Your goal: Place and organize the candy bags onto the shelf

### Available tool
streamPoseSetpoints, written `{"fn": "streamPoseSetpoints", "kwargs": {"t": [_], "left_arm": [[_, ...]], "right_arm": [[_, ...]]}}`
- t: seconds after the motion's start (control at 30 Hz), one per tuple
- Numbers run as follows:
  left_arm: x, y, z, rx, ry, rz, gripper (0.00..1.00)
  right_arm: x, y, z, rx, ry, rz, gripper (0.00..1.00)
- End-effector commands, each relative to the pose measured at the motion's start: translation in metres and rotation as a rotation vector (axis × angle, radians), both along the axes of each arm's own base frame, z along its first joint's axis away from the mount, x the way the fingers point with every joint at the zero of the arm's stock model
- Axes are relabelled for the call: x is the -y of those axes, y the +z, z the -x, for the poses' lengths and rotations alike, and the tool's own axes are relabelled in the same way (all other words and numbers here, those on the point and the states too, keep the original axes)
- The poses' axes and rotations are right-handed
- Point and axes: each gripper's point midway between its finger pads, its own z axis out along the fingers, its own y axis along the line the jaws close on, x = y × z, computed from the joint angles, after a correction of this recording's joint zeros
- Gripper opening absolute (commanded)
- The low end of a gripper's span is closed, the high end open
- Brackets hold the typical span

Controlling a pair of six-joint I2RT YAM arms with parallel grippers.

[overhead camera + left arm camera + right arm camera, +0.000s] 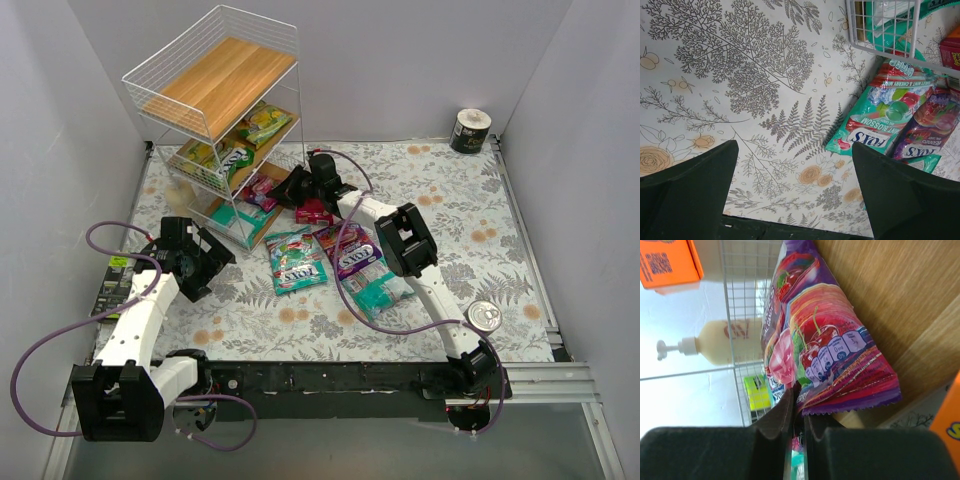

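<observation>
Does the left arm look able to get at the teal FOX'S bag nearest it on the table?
Probably yes: the left gripper is open, and only bare tablecloth lies between it and the teal bag.

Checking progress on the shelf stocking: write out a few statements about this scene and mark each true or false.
1. Yellow-green bags sit on the shelf's middle tier. True.
2. The shelf's top tier holds two bags. False: it is bare wood.
3. The left fingers stand open, holding nothing. True.
4. The right fingers pinch a purple bag by its edge. True.
5. Every bag is already shelved. False: several candy bags lie on the table.
</observation>
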Motion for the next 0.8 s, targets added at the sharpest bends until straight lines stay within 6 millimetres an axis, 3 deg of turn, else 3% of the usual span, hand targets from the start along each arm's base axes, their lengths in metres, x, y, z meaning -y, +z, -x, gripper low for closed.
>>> {"fn": "streamPoseSetpoints", "kwargs": {"t": [0.0, 0.27, 0.43, 0.6, 0.77], "left_arm": [[0.002, 0.003, -0.003, 0.022, -0.012, 0.008, 0.98], [0.001, 0.002, 0.0, 0.024, -0.009, 0.001, 0.98], [0.003, -0.001, -0.001, 0.016, -0.016, 0.009, 0.98], [0.004, -0.001, -0.005, 0.023, -0.025, 0.016, 0.98], [0.005, 0.0, -0.007, 0.02, -0.032, 0.016, 0.98]], "right_arm": [[-0.039, -0.006, 0.088, -0.061, 0.322, 0.006, 0.03], [-0.036, -0.004, 0.099, -0.044, 0.299, 0.02, 0.06], [-0.042, 0.017, 0.097, 0.012, 0.248, -0.002, 0.18], [-0.053, 0.045, 0.084, 0.086, 0.205, -0.038, 0.2], [-0.053, 0.031, 0.08, 0.075, 0.209, -0.018, 0.19]]}}
